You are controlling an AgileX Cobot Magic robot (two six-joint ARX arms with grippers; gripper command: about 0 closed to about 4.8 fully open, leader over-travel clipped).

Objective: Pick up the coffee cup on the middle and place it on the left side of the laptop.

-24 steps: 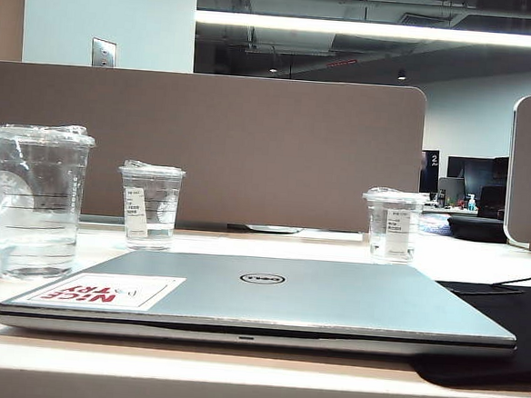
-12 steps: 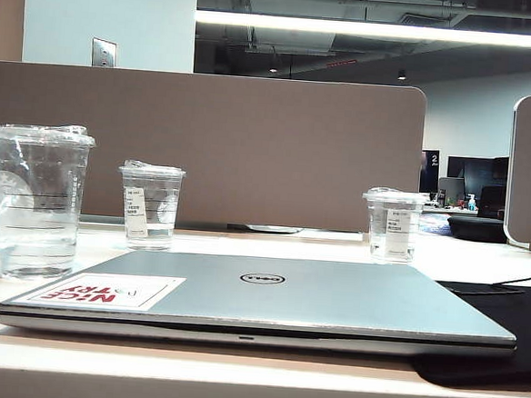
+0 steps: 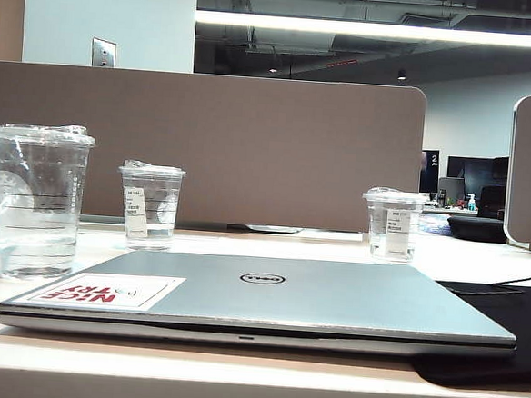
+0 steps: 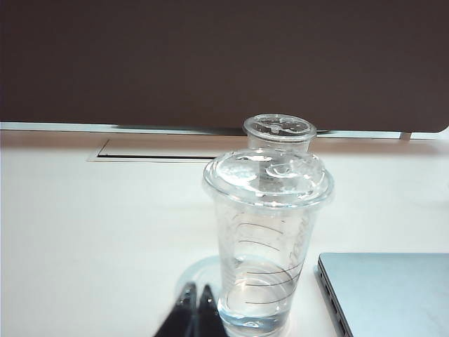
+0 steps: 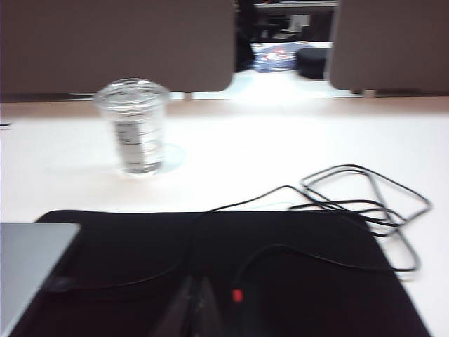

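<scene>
The coffee cup, tall and clear with a lid and thin horizontal lines, stands upright on the table just left of the closed silver laptop. In the left wrist view the same coffee cup stands beside the laptop's edge. My left gripper is shut and empty, its tips well above the table. My right gripper is shut and empty over a black mat. Neither gripper shows in the exterior view.
Two shorter clear cups with white labels stand farther back, one left of centre and one at the right. Black cables lie looped across the mat and table. A brown partition closes the back of the table.
</scene>
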